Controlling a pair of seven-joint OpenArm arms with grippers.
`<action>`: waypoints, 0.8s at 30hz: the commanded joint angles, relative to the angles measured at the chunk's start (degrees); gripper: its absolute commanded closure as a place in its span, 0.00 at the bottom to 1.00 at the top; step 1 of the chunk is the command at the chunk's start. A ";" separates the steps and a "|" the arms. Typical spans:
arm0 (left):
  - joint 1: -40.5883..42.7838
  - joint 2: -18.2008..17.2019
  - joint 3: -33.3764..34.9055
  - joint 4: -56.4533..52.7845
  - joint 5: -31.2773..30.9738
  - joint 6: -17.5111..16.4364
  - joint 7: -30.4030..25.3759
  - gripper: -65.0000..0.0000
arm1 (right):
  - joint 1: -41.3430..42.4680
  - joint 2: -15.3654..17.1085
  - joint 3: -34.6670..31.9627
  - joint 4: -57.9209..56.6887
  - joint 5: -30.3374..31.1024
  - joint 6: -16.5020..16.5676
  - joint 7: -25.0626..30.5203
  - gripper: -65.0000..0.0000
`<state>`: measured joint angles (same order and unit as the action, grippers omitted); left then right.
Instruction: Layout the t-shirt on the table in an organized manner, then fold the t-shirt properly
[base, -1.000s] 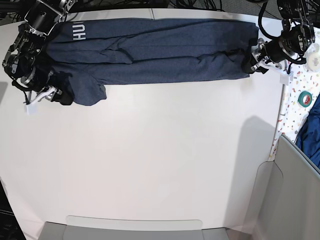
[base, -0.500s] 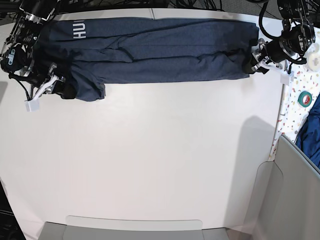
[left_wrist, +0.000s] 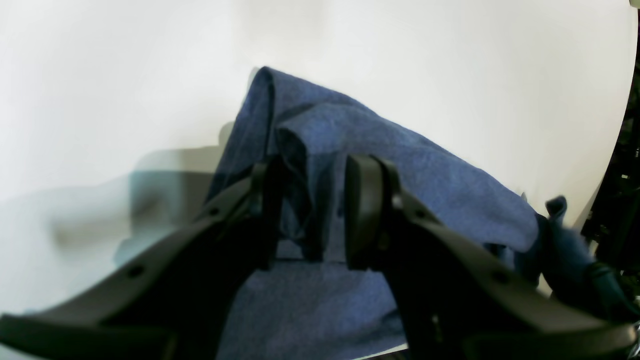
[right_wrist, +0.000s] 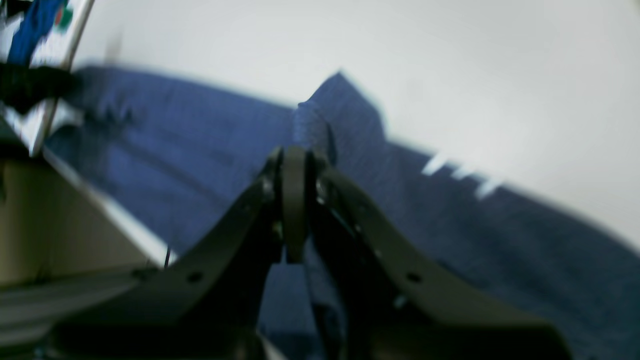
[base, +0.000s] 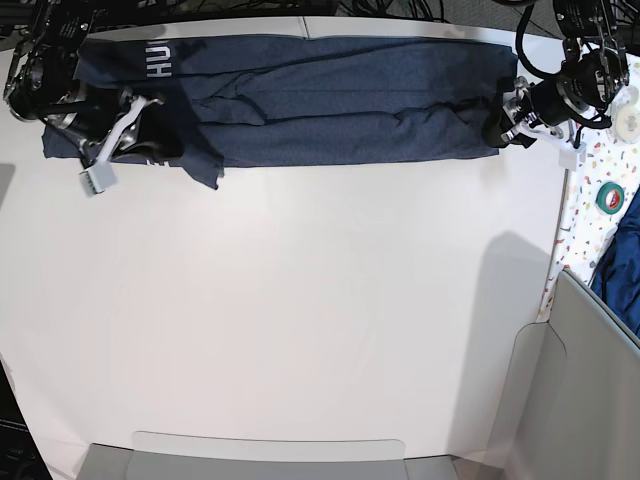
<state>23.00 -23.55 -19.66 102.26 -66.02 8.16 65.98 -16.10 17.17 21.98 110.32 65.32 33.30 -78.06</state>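
Right end effector (right_wrist: 295, 165) pinched together on t-shirt (base: 330, 100) sleeve, left end effector (left_wrist: 310, 210) part open above the cloth: uneven pulling risks dragging cloth off desk (base: 300, 320).

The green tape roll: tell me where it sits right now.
In the base view the green tape roll lies at the right edge, on the speckled strip beside the table, just below the left gripper.
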 joint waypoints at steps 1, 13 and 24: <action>-0.19 -0.84 -0.34 0.73 -0.93 0.06 -0.17 0.68 | 0.58 1.42 -1.10 0.67 1.45 0.42 1.10 0.99; -0.19 -0.14 -0.25 0.73 -0.93 -0.03 -0.17 0.68 | 0.58 7.23 -15.08 0.75 1.45 0.42 1.10 0.99; -0.19 -0.05 -0.25 0.73 -0.93 -0.03 -0.17 0.68 | -1.97 12.24 -16.75 0.84 1.89 0.42 1.10 0.99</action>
<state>23.00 -22.85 -19.64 102.26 -66.00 8.16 65.98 -18.41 28.64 4.95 110.15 66.02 33.30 -77.67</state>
